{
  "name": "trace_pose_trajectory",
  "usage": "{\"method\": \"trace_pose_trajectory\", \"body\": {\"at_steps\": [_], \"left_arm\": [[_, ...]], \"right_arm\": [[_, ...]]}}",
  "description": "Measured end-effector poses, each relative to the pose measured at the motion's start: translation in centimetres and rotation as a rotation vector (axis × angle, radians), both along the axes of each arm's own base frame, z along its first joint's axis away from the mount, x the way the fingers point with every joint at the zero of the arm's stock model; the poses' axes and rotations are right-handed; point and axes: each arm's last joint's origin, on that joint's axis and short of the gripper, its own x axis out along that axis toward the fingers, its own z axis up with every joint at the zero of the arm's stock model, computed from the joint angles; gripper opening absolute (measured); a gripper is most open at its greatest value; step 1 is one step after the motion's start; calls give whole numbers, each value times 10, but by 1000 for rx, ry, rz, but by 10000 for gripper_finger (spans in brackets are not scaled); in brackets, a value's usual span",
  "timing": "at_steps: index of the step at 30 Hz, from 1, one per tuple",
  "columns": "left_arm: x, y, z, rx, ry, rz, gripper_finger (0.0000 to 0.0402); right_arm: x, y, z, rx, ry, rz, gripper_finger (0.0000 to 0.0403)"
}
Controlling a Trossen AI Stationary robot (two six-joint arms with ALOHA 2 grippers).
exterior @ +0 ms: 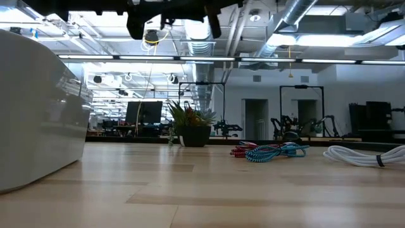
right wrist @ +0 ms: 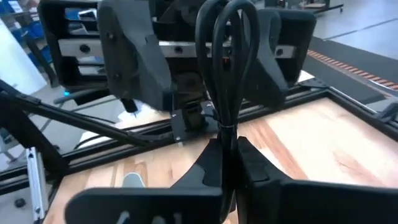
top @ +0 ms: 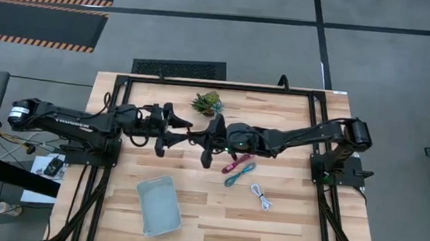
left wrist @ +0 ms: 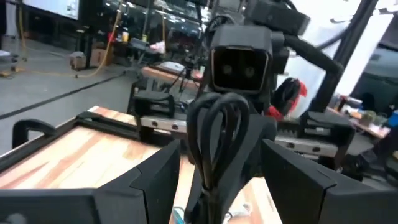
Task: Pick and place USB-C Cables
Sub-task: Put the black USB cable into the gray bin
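Observation:
Both grippers meet high above the table's middle. My right gripper (right wrist: 227, 163) is shut on a black coiled cable loop (right wrist: 226, 56), which also shows in the left wrist view (left wrist: 217, 134). My left gripper (left wrist: 221, 186) is open and faces it, one finger on either side of the loop with gaps between. On the table, under and to the right of the grippers, lie the magenta cable (top: 236, 164), the teal cable (top: 240, 173) and the white cable (top: 261, 195). The low view shows them flat on the wood: magenta (exterior: 242, 151), teal (exterior: 277, 152), white (exterior: 362, 156). My right gripper pinches the black loop between its two fingers at the bound end (right wrist: 226, 134). It comes level from the table's right side, with the fingers lying along the loop. The loop is lifted clear of the table and sticks out past the fingertips, between the left gripper's fingers (right wrist: 134, 59).
A light blue tray (top: 159, 204) sits toward the near edge, left of centre, and fills the low view's left side (exterior: 38, 114). A small potted plant (top: 207, 103) stands near the far edge. A black frame (top: 202, 83) runs round the table's sides.

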Motion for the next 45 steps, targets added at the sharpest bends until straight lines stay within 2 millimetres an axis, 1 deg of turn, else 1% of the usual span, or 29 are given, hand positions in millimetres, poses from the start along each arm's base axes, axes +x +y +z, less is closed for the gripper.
{"method": "trace_pose_trajectory", "body": {"at_steps": [3, 8, 11, 14, 16, 18, 21, 22, 26, 30, 33, 38, 41, 45], "left_arm": [[0, -1, 0, 8, -3, -4, 210], [-1, -1, 0, 9, -2, -4, 209], [-1, -1, 1, 31, -4, 1, 198], [-1, -1, 1, 36, -12, 4, 168], [-1, -1, 2, 48, -17, 5, 139], [-1, -1, 2, 62, -23, 5, 101], [-1, -1, 3, 81, -24, 5, 33], [-1, -1, 3, 88, -25, 3, 18], [0, -2, 2, 89, -21, 0, 6], [-1, -6, 2, 87, -14, -12, 3], [-6, -9, 8, 84, 15, -5, 2], [-16, -20, 27, 110, 210, 49, 2], [-22, -31, 42, 105, 319, 28, 1], [-29, -51, 51, 104, 420, -66, 0]], "right_arm": [[4, 2, 0, 4, -4, 21, 15], [4, 4, 1, -7, -8, 28, 16], [3, 7, 1, -11, -9, 34, 16], [3, 6, 1, -11, -11, 33, 16], [3, 6, 1, -11, -9, 32, 18], [3, 6, 1, -12, -9, 30, 20], [3, 6, 1, -12, -8, 30, 27], [3, 6, 1, -14, -8, 31, 31], [3, 6, 1, -14, -3, 31, 60], [2, 6, 1, -24, 12, 40, 109], [-8, 6, 12, -46, 35, 62, 151], [-35, 8, 31, -44, 128, 104, 210], [-54, 12, 47, -46, 138, 121, 227], [-77, 18, 65, -48, 138, 149, 227]]}}
